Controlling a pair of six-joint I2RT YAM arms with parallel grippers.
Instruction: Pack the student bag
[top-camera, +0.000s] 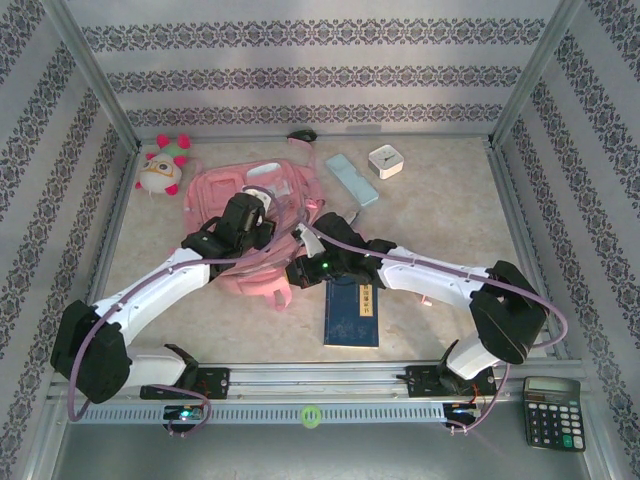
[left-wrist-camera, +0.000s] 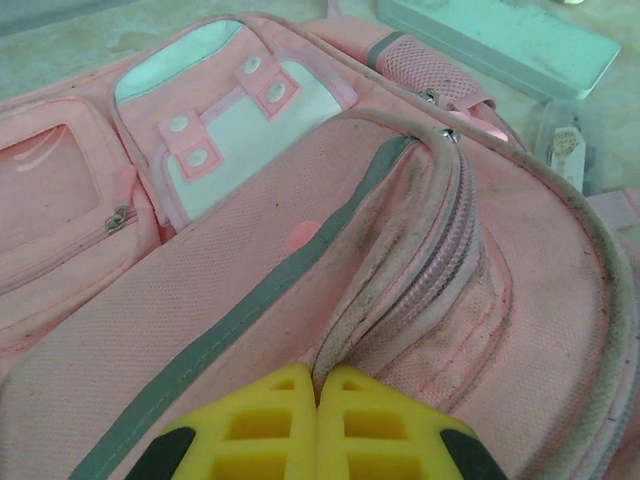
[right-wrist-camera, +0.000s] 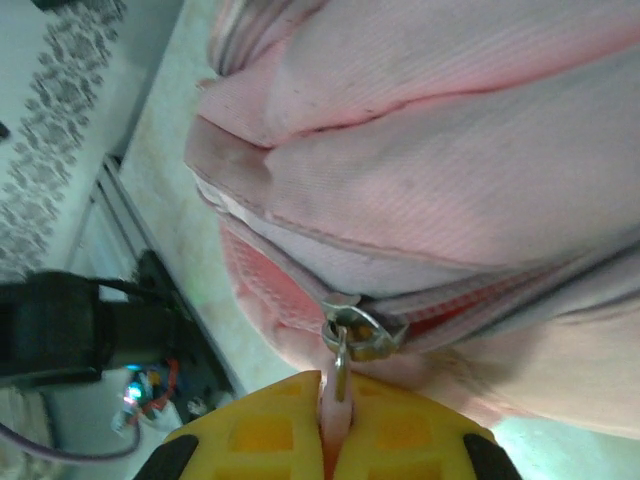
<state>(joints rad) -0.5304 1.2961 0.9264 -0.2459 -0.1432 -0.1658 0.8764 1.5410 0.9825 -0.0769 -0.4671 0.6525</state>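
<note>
The pink student bag (top-camera: 222, 196) lies flat on the table, left of centre, front pockets up. My left gripper (top-camera: 262, 203) rests on top of it; in the left wrist view its yellow fingers (left-wrist-camera: 262, 415) are shut on a raised fold of the bag's zipper edge (left-wrist-camera: 390, 275). My right gripper (top-camera: 300, 272) is at the bag's near right side. In the right wrist view its fingers (right-wrist-camera: 405, 420) are shut on the pink zipper pull (right-wrist-camera: 338, 400), which hangs from a metal slider (right-wrist-camera: 360, 332) on the bag (right-wrist-camera: 430, 150).
A dark blue book (top-camera: 352, 312) lies just right of the bag. A light blue pencil case (top-camera: 352, 179) and a white cube clock (top-camera: 385, 161) sit behind it. A white-and-pink plush toy (top-camera: 160, 168) is at the far left. A calculator (top-camera: 552, 410) rests on the near right frame.
</note>
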